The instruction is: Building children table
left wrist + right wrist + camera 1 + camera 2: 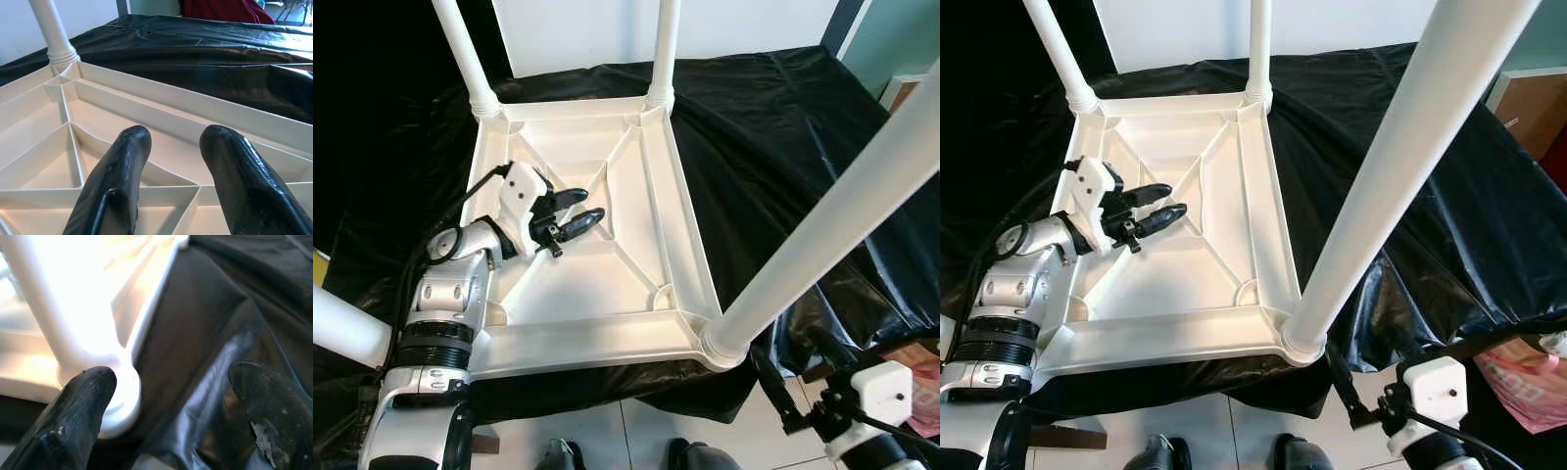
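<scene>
The upturned white table top [597, 245] lies ribs-up on the black plastic sheet [783, 127] across the centre of the head views, four legs standing in its corners. The near-left corner socket [494, 315], low and left of centre, holds a white leg [347, 328], seen at the left edge and partly hidden by the left arm. The left gripper [576, 211], fingers parted and empty, hovers over the ribs above that socket and seems nearer; the right gripper [171, 391], open too, sits by the near-right leg [822, 230].
</scene>
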Robot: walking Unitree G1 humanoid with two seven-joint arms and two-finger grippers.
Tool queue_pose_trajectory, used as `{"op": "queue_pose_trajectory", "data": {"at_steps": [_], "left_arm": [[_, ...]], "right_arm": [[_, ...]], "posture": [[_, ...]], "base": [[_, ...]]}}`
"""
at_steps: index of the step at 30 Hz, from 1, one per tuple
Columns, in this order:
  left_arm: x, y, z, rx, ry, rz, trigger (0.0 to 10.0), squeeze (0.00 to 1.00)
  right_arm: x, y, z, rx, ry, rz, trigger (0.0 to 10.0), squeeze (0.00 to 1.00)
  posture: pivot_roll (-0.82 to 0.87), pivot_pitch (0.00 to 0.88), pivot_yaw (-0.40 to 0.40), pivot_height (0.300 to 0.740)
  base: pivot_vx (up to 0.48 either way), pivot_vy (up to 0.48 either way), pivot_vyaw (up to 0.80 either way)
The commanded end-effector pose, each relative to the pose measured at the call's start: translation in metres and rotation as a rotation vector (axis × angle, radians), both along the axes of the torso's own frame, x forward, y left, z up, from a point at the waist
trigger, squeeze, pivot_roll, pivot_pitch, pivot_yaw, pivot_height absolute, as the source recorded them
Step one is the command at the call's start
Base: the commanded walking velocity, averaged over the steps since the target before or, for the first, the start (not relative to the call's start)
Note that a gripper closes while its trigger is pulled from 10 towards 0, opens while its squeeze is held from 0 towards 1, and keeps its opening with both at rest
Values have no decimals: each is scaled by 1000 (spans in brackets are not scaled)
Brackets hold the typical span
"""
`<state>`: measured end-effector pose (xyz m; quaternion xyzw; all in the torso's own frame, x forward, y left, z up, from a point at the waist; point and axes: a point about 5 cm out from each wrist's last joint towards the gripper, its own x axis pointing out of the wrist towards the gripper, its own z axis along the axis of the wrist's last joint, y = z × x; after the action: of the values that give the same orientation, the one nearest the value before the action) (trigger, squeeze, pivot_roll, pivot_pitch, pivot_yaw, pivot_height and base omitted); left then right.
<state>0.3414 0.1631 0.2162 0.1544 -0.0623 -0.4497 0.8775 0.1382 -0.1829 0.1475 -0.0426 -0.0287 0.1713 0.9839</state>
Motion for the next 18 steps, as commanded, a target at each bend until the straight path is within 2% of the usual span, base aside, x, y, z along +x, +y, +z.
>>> {"op": "queue_pose_trajectory", "data": {"at_steps": [1,4,6,8,10,13,14,15,17,18], "left_arm": [[6,13,2,-39,-39,242,10000,0],[6,13,3,-39,-37,246,10000,0],[5,9,3,-36,-32,230,10000,0],[5,9,3,-36,-32,230,10000,0],[4,3,2,-28,-23,200,10000,0],[2,0,1,-24,-18,185,10000,0],[0,-4,-1,-18,-6,159,10000,0],[0,-4,-1,-18,-6,159,10000,0],[-13,-12,-7,-11,53,75,10000,0],[-13,-12,-7,-11,53,75,10000,0]], "right_arm": [[-3,1,0,12,24,37,10000,0],[-2,5,3,17,23,107,10000,0],[7,14,4,32,17,188,10000,0],[7,14,4,32,17,188,10000,0],[19,22,2,52,8,250,10000,0],[24,25,2,61,5,274,10000,0],[31,30,1,62,-8,298,10000,0],[31,30,1,62,-8,298,10000,0],[45,37,-1,66,-20,336,10000,0],[45,37,-1,66,-20,336,10000,0]], "posture": [[-189,153,-9,740],[-189,150,-7,740],[-188,146,1,740],[-188,146,1,740],[-176,141,2,740],[-174,141,2,740],[-169,139,3,740],[-169,139,3,740],[-149,137,1,740],[-149,137,1,740]], "base": [[0,0,0],[0,0,0],[0,0,0],[0,0,0],[0,0,0],[0,0,0],[0,0,0],[0,0,0],[0,0,0],[0,0,0]]}}
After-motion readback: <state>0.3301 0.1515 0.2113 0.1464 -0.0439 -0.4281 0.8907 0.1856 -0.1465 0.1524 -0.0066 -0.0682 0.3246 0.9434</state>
